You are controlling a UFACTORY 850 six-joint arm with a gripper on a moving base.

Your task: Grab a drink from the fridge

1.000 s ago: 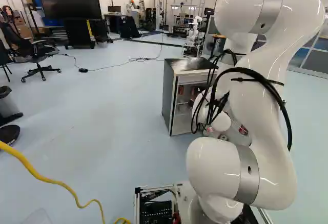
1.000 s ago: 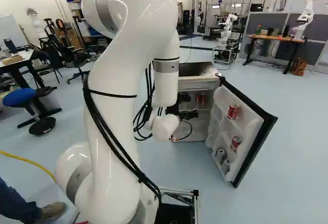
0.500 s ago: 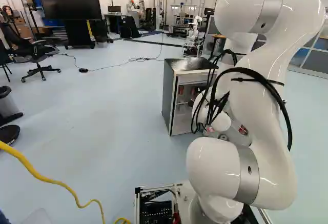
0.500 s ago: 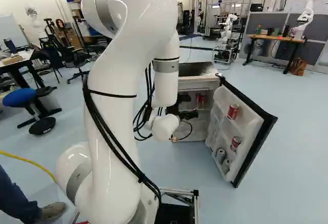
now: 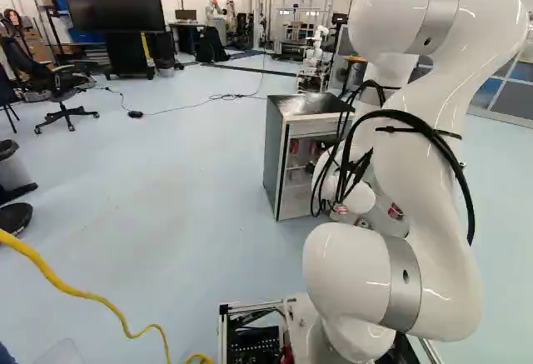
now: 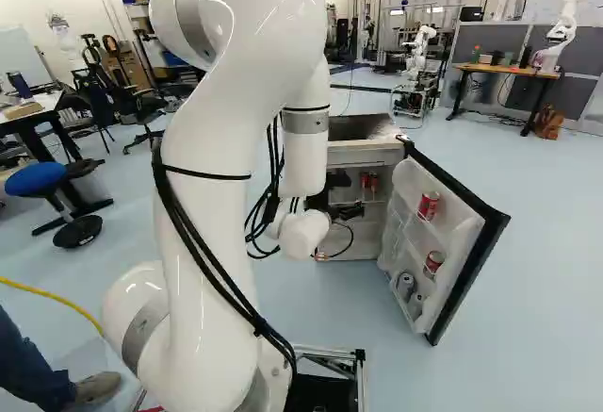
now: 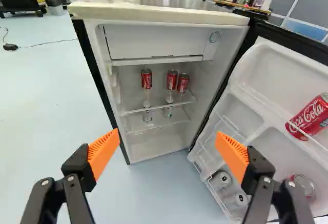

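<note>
In the right base view the gripper (image 6: 347,210) is before the fridge (image 6: 363,156), partly hidden by the arm's wrist. The wrist view has the gripper (image 7: 168,149) open, orange pads wide apart, nothing between them. Ahead of it stands the fridge (image 7: 154,42), door swung wide. Three red cans stand on its upper shelf: one alone (image 7: 146,79), two close together (image 7: 172,79) (image 7: 183,83). Bottles (image 7: 147,112) show below them. The door (image 7: 266,85) holds a red can (image 7: 310,116) in its rack, another red-and-silver can (image 7: 302,185) lower, and silver cans (image 7: 221,179) near its bottom.
The open fridge door (image 6: 471,271) juts toward the base, right of the arm in the right base view. A yellow cable (image 5: 83,296) lies at the left. A person's leg and shoe (image 6: 89,388) are close beside the base. Another robot (image 6: 562,30) stands on a far desk.
The arm, base and fridge have not visibly moved. Only the person's leg at the left has shifted slightly.
</note>
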